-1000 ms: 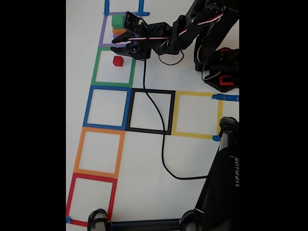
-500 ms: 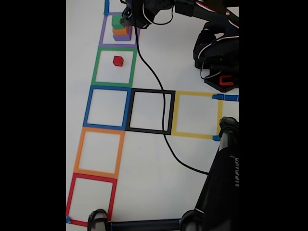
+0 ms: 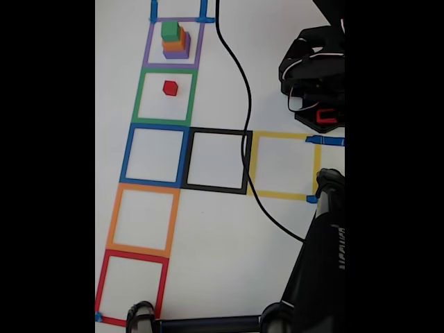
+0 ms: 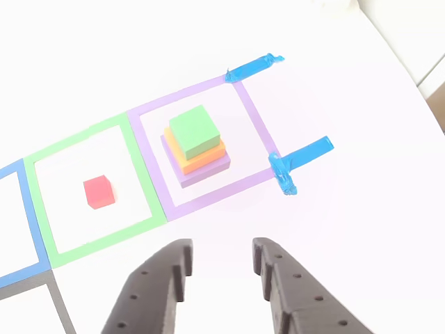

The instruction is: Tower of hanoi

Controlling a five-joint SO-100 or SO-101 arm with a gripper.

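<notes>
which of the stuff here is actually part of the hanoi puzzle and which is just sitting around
Part of the job:
- green cube, on top of the stack
- orange cube, under it
- purple cube, at the bottom
- red cube, alone in the green tape square
- claw, open, empty

Just lying about:
- black cable
- blue tape strips
- black, yellow, orange tape squares

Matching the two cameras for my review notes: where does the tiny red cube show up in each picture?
Fixed view: the tiny red cube sits alone inside the green tape square outline, upper left.
Other view: the same cube sits at left, inside that green outline.
Shared landmark: the three-cube stack topped by the green cube, in the neighbouring purple tape square outline.
</notes>
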